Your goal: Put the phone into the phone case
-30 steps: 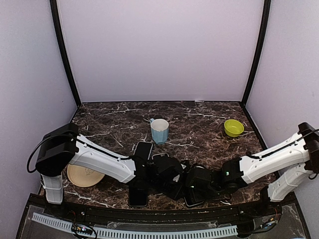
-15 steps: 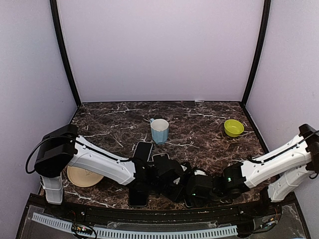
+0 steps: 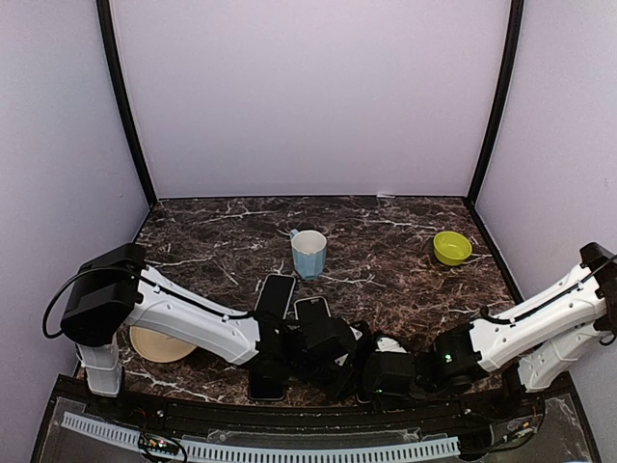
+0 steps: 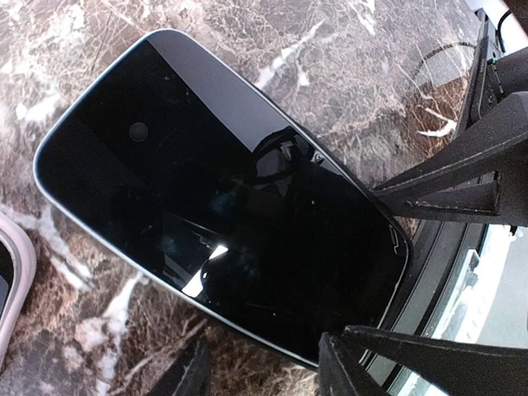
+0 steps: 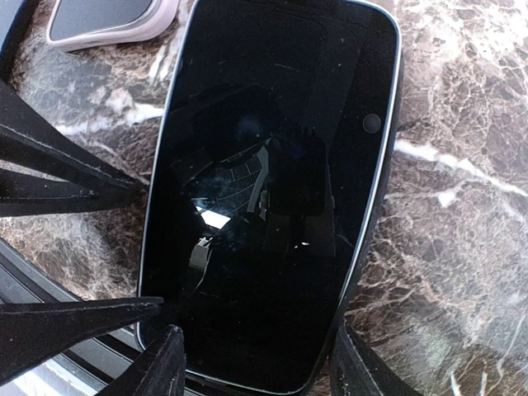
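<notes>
1. Clearly crowded at the near edge of the bench [image 3: 405, 289]. The left tool [image 4: 260, 367] stands spread beside one long side of the phone [image 5: 264, 190], with its fingertips pointing at it. The right tool [image 5: 256, 363] stands part open at the phone's near end. The phone lies flat, glossy black face up, near the front edge. The pale case [image 5: 107, 21] lies just past its far end. Open bench lies behind, toward both back corners.
2. Counted left to right:
   - one tan plate [image 3: 154, 342], partly under the left arm [image 3: 193, 318]
   - two dark flat pieces, phone or case I cannot tell: a near slab [image 3: 267, 381] and a far slab [image 3: 278, 294]
   - one blue cup [image 3: 308, 254]
   - one phone and one case
   - one green bowl [image 3: 451, 248]
   - two tools
3. The bench is dark brown marble pattern with white veins. Plain lilac walls [image 3: 308, 96] close three sides, with black posts [image 3: 125, 106] at the back corners.
</notes>
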Available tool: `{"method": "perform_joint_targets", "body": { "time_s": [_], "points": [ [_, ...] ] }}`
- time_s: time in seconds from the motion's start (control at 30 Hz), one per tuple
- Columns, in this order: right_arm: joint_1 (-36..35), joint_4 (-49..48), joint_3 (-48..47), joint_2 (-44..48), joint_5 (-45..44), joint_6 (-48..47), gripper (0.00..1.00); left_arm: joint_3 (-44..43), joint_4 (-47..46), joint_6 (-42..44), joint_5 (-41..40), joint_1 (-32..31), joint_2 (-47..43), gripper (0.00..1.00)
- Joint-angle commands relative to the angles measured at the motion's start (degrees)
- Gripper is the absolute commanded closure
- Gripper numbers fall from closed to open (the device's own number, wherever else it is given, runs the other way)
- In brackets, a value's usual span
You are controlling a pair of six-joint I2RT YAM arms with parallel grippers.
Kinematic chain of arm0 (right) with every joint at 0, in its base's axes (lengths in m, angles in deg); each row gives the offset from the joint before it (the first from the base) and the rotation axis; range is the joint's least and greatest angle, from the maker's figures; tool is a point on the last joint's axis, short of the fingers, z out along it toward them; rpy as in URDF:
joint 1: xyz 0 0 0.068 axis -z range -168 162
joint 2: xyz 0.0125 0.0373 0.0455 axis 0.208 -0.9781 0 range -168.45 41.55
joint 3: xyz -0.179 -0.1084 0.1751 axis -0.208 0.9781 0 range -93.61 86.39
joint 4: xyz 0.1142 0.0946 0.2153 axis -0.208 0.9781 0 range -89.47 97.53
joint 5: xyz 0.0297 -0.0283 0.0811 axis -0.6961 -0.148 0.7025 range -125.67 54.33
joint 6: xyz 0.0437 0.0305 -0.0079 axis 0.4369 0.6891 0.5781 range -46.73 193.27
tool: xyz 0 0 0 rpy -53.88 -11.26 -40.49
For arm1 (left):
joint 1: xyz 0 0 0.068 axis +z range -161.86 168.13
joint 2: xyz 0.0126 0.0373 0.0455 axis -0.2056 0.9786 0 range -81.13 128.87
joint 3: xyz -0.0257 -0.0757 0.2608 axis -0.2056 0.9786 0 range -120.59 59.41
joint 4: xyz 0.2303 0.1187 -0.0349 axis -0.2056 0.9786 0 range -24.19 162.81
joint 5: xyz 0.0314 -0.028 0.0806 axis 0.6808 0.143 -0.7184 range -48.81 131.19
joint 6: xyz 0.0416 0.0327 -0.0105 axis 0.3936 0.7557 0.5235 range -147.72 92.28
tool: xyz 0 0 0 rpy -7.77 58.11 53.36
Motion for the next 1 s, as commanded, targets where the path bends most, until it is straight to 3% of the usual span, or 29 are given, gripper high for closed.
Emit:
{"method": "perform_joint_targets", "body": {
  "time_s": [0.0, 0.2, 0.33, 0.4, 0.5, 0.53, 0.7, 0.97],
  "points": [
    [-2.65, -0.09, 4.51, -6.31, 14.22, -0.51, 0.42, 2.37, 10.85, 4.66, 1.74, -4.03, 1.9, 0.53],
    [-2.69, 1.48, 4.73, -8.02, 12.54, -0.94, 0.41, 1.57, 15.91, 6.48, -5.03, -4.76, 5.15, 0.54],
    [-2.05, 8.06, -0.89, -3.98, 8.01, -1.46, 0.32, 3.32, 13.54, 4.76, -8.08, -4.9, -2.74, 0.54],
    [-1.17, 8.73, -2.12, -0.96, 6.79, -0.38, 0.25, 6.03, 10.03, 3.8, -10.28, -4.69, -8.99, 0.49],
    [0.1, 12.48, -6.03, 1.46, 3.35, 1.16, 0.05, 7.82, 8.1, 4.02, -12.83, -4.14, -15.48, 0.41],
    [0.64, 13.71, -7.7, 1.33, 2.26, 1.15, 0.02, 7.89, 8.13, 4.47, -12.99, -4.06, -17.54, 0.4],
    [4.04, 16.0, -12.8, -3.24, 0.36, 0.06, 0.02, 8.1, 10.44, 3.41, -13.52, -3.12, -21.34, 0.31],
    [8.54, 18.9, -17.36, -11.6, 1.19, 1.57, 0.01, 8.64, 10.45, 2.7, -12.75, -2.42, -21.77, 0.29]
  ]
}}
